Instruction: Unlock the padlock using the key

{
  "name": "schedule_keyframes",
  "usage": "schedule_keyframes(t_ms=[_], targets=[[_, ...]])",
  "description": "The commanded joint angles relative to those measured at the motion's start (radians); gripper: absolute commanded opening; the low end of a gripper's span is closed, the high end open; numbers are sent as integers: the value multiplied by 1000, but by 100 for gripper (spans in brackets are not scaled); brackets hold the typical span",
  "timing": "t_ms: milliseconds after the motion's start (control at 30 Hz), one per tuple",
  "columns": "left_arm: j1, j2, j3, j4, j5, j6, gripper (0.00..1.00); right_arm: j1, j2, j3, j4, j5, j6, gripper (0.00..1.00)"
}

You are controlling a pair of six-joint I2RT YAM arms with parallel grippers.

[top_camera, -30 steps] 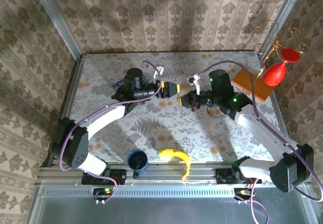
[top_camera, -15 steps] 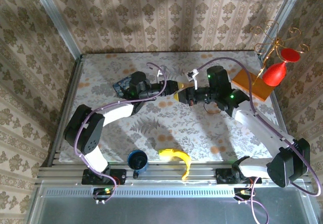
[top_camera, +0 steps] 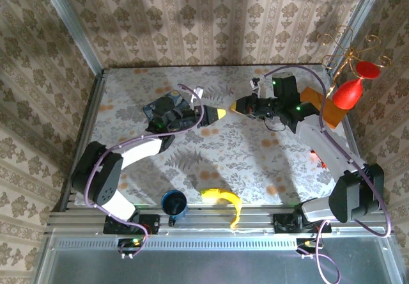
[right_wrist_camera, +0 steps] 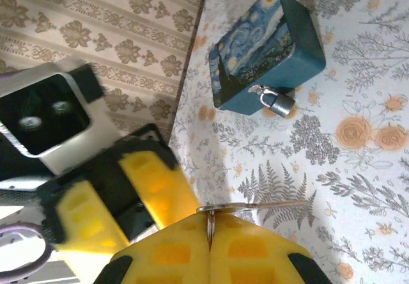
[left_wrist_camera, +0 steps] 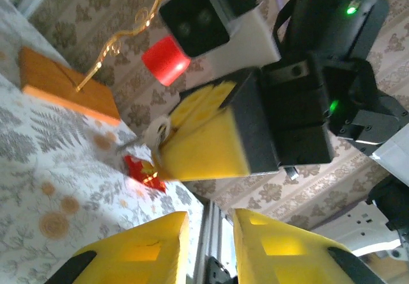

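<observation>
The key (right_wrist_camera: 255,205) is clamped by one end between the closed jaws of the right gripper (right_wrist_camera: 209,221), with its thin blade sticking out sideways. The left gripper (left_wrist_camera: 209,226) is held just opposite — jaws narrowly parted, nothing between them. The padlock (right_wrist_camera: 279,102) is hung on the front clasp of the blue tin (right_wrist_camera: 262,34), which is set on the table (right_wrist_camera: 358,188).

In the right wrist view, low centre, the key (right_wrist_camera: 255,205) has its head at the tips of the right gripper's (right_wrist_camera: 209,223) pressed-together pads, which the bottom edge crops. From above, the left arm (top_camera: 137,148) covers much of the blue tin (top_camera: 151,109). In the left wrist view, a pale shape (left_wrist_camera: 160,130) left of centre is too blurred to identify
</observation>
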Motion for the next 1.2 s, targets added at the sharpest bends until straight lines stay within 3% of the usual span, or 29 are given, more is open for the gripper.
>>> schedule_keyframes(t_ms=[0,167,233,333,433,500,600,700,800,933,1167], targets=[[14,-82,-14,-72,-54,143,25,-3,-7,40,-53,2,57,0],[3,-222,-4,-371,-185,468,43,-3,-27,21,116,-189,166,0],[5,-276,15,-454,-217,548,54,-1,-48,33,85,-267,79,0],[5,-344,25,-498,-208,648,64,-4,-68,46,-9,-284,-20,0],[2,-405,7,-518,-195,802,69,-4,-57,6,145,-311,138,0],[3,-430,-26,-478,-205,883,70,-3,-47,-16,245,-310,264,0],[2,-420,-123,-277,-241,962,69,-3,-38,-36,363,-283,442,0],[-13,-362,-176,-93,-327,1020,61,2,-37,-60,468,-240,603,0],[-47,-305,-153,-44,-378,1080,56,16,-40,-97,552,-188,713,0],[-118,-247,-125,-2,-517,1221,48,45,-50,-129,627,-141,782,0],[-153,-157,-70,50,-550,1256,48,78,-48,-116,636,-112,784,0]])
